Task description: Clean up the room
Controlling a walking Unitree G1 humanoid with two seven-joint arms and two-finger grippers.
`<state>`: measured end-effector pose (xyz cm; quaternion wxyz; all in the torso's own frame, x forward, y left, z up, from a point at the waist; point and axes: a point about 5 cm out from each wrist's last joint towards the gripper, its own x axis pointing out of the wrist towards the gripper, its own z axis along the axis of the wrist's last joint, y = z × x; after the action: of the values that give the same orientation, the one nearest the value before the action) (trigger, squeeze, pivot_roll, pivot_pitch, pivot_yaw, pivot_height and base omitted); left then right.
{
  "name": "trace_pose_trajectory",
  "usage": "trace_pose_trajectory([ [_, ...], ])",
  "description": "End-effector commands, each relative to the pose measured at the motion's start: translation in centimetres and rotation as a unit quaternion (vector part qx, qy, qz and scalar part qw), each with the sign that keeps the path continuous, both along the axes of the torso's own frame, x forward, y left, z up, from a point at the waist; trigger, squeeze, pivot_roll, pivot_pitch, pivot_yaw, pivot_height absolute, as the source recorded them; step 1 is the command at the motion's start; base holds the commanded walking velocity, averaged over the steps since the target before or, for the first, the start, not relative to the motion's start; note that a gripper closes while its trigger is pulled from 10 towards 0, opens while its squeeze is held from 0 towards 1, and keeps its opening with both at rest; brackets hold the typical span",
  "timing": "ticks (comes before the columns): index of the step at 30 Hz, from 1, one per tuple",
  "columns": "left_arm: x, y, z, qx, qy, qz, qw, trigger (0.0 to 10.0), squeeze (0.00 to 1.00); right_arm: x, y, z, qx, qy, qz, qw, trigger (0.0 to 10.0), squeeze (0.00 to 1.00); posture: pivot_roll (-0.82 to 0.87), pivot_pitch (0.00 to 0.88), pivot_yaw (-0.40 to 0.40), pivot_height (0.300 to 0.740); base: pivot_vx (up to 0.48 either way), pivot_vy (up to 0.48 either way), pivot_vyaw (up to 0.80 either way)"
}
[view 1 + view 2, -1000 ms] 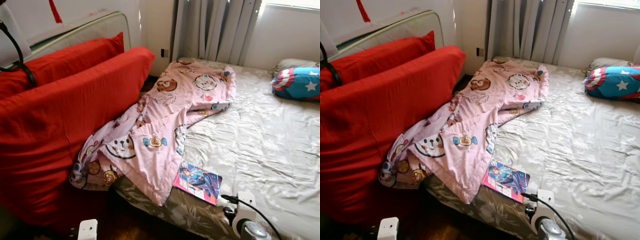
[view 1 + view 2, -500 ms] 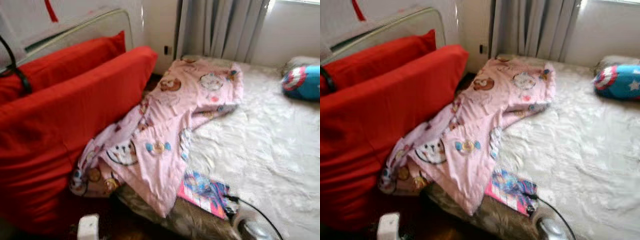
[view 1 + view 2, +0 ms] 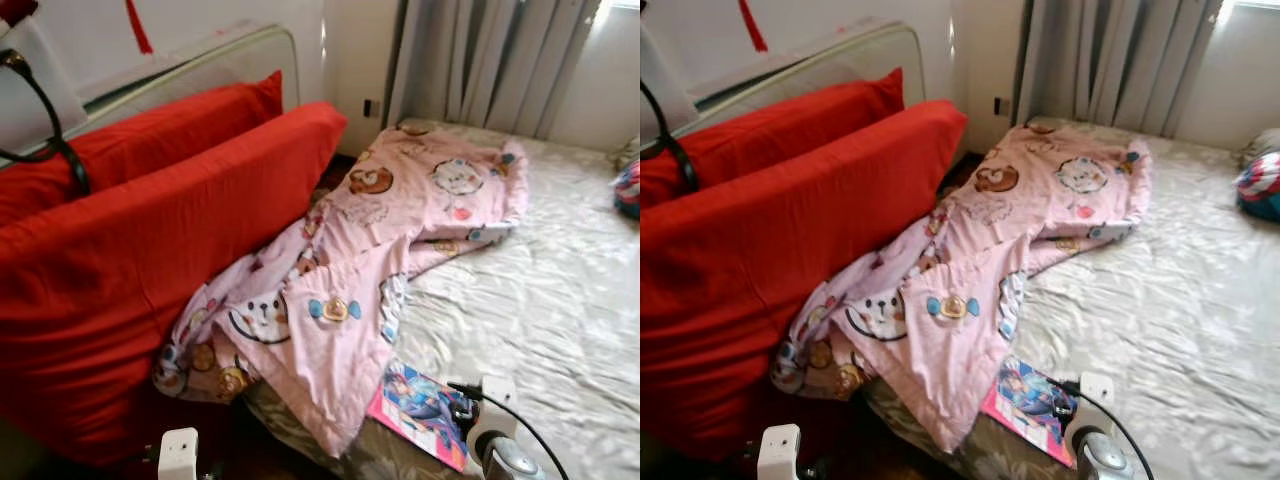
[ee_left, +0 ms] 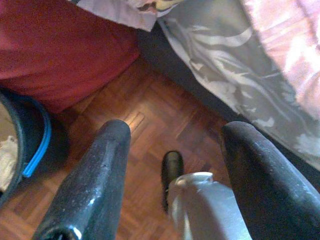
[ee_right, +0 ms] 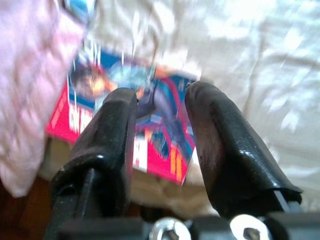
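A glossy pink-edged comic magazine lies at the lower centre of the head views, on the bed's near edge beside the pink cartoon-print blanket. The right hand hovers over it, released. The left hand, also released, hangs above parquet floor and a blue-rimmed bin.

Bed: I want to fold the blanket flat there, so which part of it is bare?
The sheet is bare from the blanket across to the pillow and up to the curtain. The near corner is crowded: the blanket hangs off it, with the comic book and the right gripper beside.
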<state>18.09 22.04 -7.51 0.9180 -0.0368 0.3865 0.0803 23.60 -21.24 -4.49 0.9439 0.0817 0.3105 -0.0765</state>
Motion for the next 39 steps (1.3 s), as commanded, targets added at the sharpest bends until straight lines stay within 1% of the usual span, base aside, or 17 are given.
trace_pose_trajectory([
  [1,-0.2,0.5,0.0,0.004,-0.005,0.008,1.0,10.0,0.0,0.6,0.2,0.7,0.003,-0.042,-0.001,0.999,10.0,0.0,-0.02,0.019,-0.006,0.74,0.0,0.0,0.0],
  [6,-0.2,0.5,0.1,0.001,-0.015,0.007,1.0,10.0,0.0,0.9,0.0,1.4,-0.021,-0.083,-0.004,0.996,10.0,0.0,-0.03,0.014,-0.007,0.74,0.0,0.0,0.0],
  [12,-0.3,0.5,0.1,0.001,-0.017,0.004,1.0,10.0,0.0,0.9,0.0,1.7,-0.045,-0.102,0.004,0.994,10.0,0.0,-0.04,0.005,-0.003,0.74,0.0,0.0,0.0],
  [13,-0.3,0.5,0.1,0.001,-0.017,0.003,1.0,10.0,0.0,2.0,0.3,2.6,-0.055,-0.129,0.014,0.99,10.0,0.0,-0.04,0.002,-0.003,0.74,0.0,0.0,0.0],
  [14,-0.3,0.5,0.1,0.001,-0.018,0.002,1.0,10.0,0.0,3.8,0.8,4.4,-0.069,-0.179,0.025,0.981,10.0,0.0,-0.04,0.0,-0.003,0.74,0.0,0.0,0.0],
  [15,-0.3,0.5,0.2,0.001,-0.02,0.001,1.0,10.0,0.0,5.0,1.4,5.9,-0.075,-0.216,0.032,0.973,10.0,0.0,-0.04,0.0,-0.003,0.74,0.0,0.0,0.0],
  [16,-0.3,0.5,0.2,0.001,-0.022,0.001,1.0,10.0,0.0,5.7,1.7,6.7,-0.076,-0.239,0.035,0.967,10.0,0.0,-0.04,0.0,-0.003,0.74,0.0,0.0,0.0],
  [18,-0.3,0.5,0.2,0.001,-0.027,0.002,1.0,10.0,0.0,6.0,2.1,7.2,-0.067,-0.253,0.036,0.965,10.0,0.0,-0.04,0.0,0.0,0.74,0.0,0.0,0.0],
  [21,-0.3,0.5,0.2,0.002,-0.028,0.001,1.0,10.0,0.0,6.2,2.3,7.5,-0.073,-0.268,0.039,0.96,10.0,0.0,-0.04,0.0,0.002,0.74,0.0,0.0,0.0],
  [24,-0.4,0.5,0.2,0.002,-0.029,-0.002,1.0,10.0,0.0,6.7,2.6,8.6,-0.078,-0.298,0.04,0.951,10.0,0.0,-0.05,0.0,0.001,0.74,0.0,0.0,0.0],
  [26,-0.4,0.5,0.2,0.002,-0.029,-0.003,1.0,10.0,0.0,6.7,2.6,8.7,-0.079,-0.302,0.039,0.949,10.0,0.0,-0.05,0.0,0.001,0.74,0.0,0.0,0.0],
  [27,-0.4,0.5,0.2,0.001,-0.03,-0.003,1.0,10.0,0.0,6.6,2.7,8.8,-0.087,-0.313,0.039,0.945,10.0,0.0,-0.05,0.0,-0.001,0.74,0.0,0.0,0.0],
  [29,-0.5,0.5,0.2,0.0,-0.03,-0.004,1.0,10.0,0.0,6.3,2.8,8.6,-0.089,-0.314,0.038,0.944,10.0,0.0,-0.05,0.0,-0.003,0.74,0.0,0.0,0.0],
  [32,-0.5,0.5,0.2,0.0,-0.03,-0.003,1.0,10.0,0.0,5.6,2.9,7.5,-0.1,-0.286,0.038,0.952,10.0,0.0,-0.04,0.0,-0.003,0.74,0.0,0.0,0.0],
  [36,-0.3,0.6,0.3,0.001,-0.034,-0.001,0.999,10.0,0.0,5.6,2.7,7.2,-0.111,-0.262,0.024,0.958,10.0,0.0,-0.05,0.0,-0.001,0.74,0.0,0.0,0.0],
  [37,-0.3,0.6,0.3,0.001,-0.037,0.0,0.999,10.0,0.0,5.6,2.6,7.0,-0.111,-0.252,0.016,0.961,10.0,0.0,-0.04,0.0,-0.001,0.735,0.0,0.0,0.0],
  [39,-0.2,0.6,0.4,0.001,-0.04,0.001,0.999,10.0,0.0,5.6,2.6,6.9,-0.112,-0.248,0.013,0.962,10.0,0.0,-0.04,0.0,-0.001,0.725,0.0,0.0,0.0],
])
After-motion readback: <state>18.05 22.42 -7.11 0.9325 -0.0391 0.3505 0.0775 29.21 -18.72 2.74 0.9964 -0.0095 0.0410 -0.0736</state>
